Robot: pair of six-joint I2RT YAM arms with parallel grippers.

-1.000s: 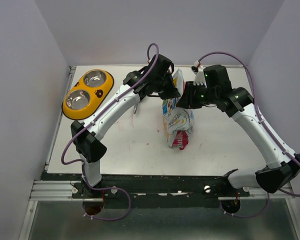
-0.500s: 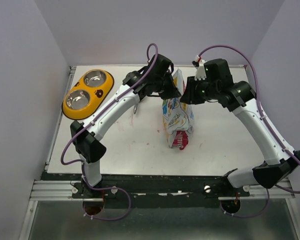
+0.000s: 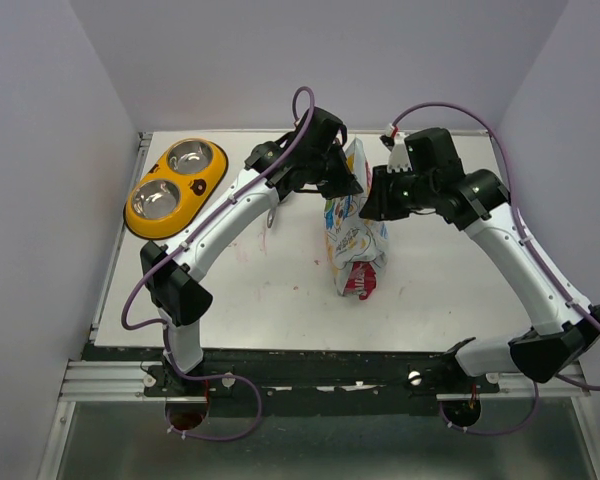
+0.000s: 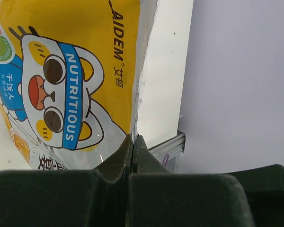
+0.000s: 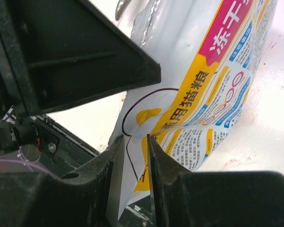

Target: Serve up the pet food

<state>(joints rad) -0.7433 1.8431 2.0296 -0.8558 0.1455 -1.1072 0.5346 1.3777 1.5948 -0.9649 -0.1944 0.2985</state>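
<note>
The pet food pouch (image 3: 355, 240), yellow, white and silver with a cartoon animal, stands slightly tilted mid-table; no kibble shows. My left gripper (image 3: 345, 180) is shut on the pouch's upper edge, and in the left wrist view its jaws (image 4: 133, 138) pinch the silver seam beside the printed front (image 4: 85, 56). My right gripper (image 3: 372, 200) is at the pouch's right side. In the right wrist view its fingers (image 5: 135, 139) stand a narrow gap apart, with loose white film of the pouch (image 5: 217, 85) running between them.
A yellow double bowl (image 3: 212, 170) with two steel cups sits at the table's far left. A small silver metal piece (image 3: 270, 217) lies under the left arm. The left gripper's black body (image 5: 61, 61) looms close to the right fingers. Walls enclose the table.
The right gripper rose slightly toward the back, then came back down to the pouch's right side, its jaws narrowing a little. The left gripper and pouch have stayed put.
</note>
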